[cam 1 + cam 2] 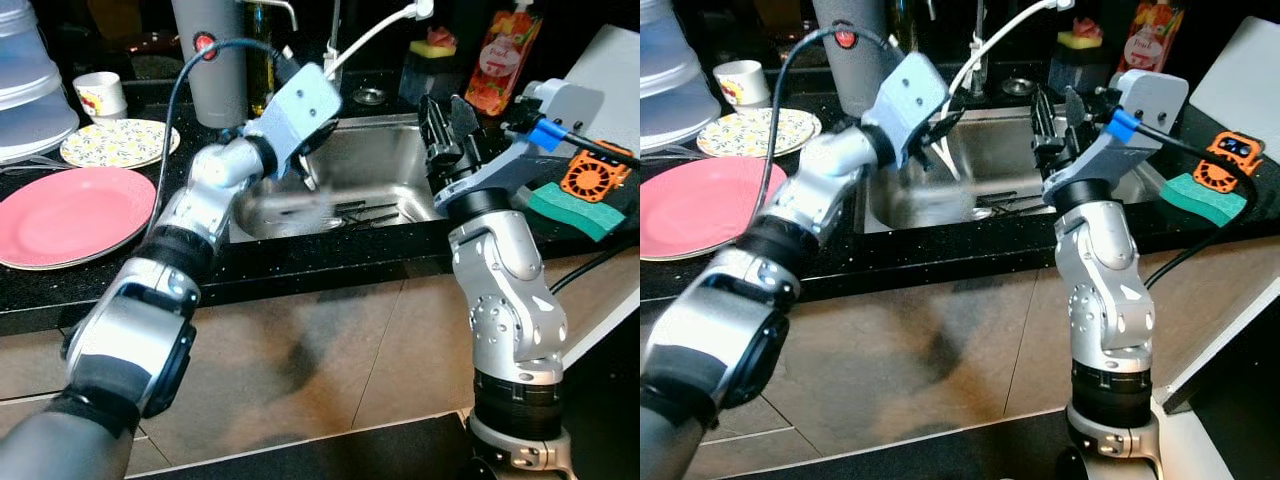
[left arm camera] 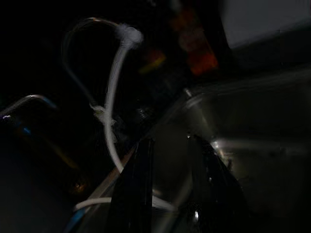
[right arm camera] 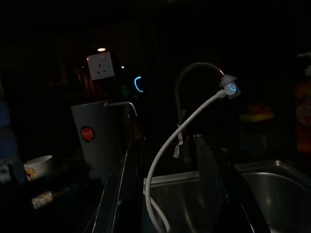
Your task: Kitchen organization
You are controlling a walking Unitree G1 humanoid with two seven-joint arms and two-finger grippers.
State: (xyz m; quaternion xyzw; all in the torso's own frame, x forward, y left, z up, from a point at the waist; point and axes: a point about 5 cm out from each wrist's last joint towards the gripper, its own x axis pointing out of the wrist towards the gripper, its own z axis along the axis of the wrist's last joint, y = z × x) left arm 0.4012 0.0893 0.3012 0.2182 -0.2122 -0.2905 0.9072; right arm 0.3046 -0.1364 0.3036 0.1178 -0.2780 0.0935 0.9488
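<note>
I have both hands over the sink point(image 1: 390, 150): left hand point(image 1: 308, 178) and right hand point(image 1: 447, 125) spread, holding nothing. Cutlery point(image 1: 362, 210) waits at six o'clock in the basin; plates point(image 1: 70, 212) sit on the worktop point(image 1: 300, 268) — barely begun, I judge.

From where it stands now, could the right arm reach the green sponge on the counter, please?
Probably yes: the green sponge lies beside the sink, close to the right gripper, with nothing between them; the arm would only need to swing outward.

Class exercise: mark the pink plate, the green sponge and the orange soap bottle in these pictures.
pink plate point(image 1: 75, 212), left eye view, on its flat centre.
green sponge point(image 1: 572, 207), left eye view, on its top face.
orange soap bottle point(image 1: 501, 65), left eye view, on the middle of its label.
</note>
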